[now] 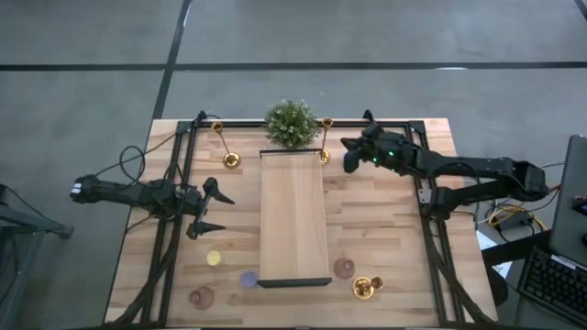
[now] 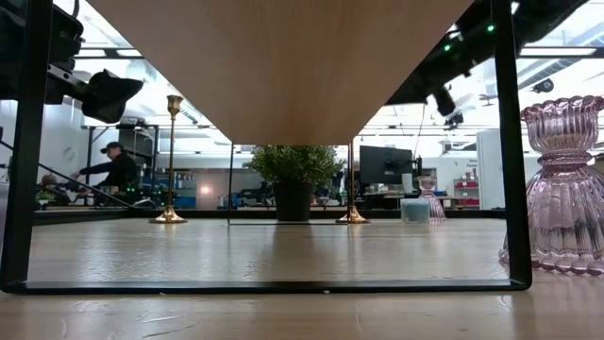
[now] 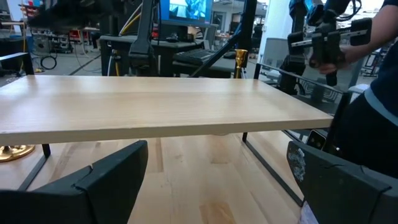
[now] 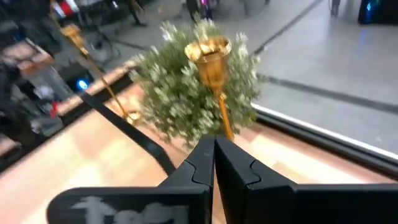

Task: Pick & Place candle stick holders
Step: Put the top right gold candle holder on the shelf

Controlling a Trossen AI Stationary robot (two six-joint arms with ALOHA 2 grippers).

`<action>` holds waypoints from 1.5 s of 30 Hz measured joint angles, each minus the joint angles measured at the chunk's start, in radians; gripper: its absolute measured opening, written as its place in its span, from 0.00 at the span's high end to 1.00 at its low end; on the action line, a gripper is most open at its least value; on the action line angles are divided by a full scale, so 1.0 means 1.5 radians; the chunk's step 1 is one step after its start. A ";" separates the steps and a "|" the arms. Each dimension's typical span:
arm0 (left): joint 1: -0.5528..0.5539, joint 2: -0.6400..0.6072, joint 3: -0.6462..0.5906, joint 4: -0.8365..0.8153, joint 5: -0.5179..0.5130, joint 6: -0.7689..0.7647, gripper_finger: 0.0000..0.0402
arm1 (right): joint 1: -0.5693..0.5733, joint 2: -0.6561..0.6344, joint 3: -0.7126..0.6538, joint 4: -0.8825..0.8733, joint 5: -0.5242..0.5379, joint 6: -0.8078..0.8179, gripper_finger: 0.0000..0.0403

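Observation:
Two gold candle stick holders stand upright on their round bases at the table's far edge, one [image 1: 225, 145] left of the green plant [image 1: 291, 122] and one [image 1: 325, 139] right of it. A third gold one [image 1: 367, 287] stands at the near right. Pink glass holders [image 1: 344, 268] [image 1: 202, 296], a yellow one [image 1: 214, 258] and a bluish one [image 1: 249, 280] sit near the front. My right gripper [image 1: 350, 158] is shut and hovers just right of the right gold holder [image 4: 210, 59], pointing at its stem, apart from it. My left gripper [image 1: 223, 213] stands open left of the shelf, holding nothing.
A raised wooden shelf [image 1: 293, 215] on a black frame runs down the table's middle, between the two arms. The black frame rails [image 1: 183, 183] [image 1: 426, 197] run along both sides. A large pink glass holder [image 2: 566, 189] fills the low view's right. A person sits in the room beyond.

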 joint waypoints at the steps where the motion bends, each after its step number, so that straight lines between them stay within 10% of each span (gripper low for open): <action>1: 0.000 0.000 0.000 0.000 0.000 0.000 0.04 | -0.006 0.009 0.011 -0.006 -0.002 0.000 0.98; 24: 0.000 0.000 0.000 0.000 0.000 0.000 0.03 | -0.062 0.184 0.073 0.030 -0.045 -0.069 0.97; 36: 0.000 0.000 0.000 0.000 0.000 0.000 0.04 | -0.075 0.214 0.073 0.076 -0.056 -0.113 0.65; 45: 0.000 0.000 0.000 0.000 0.000 0.000 0.03 | -0.077 0.243 0.073 0.134 -0.055 -0.112 0.59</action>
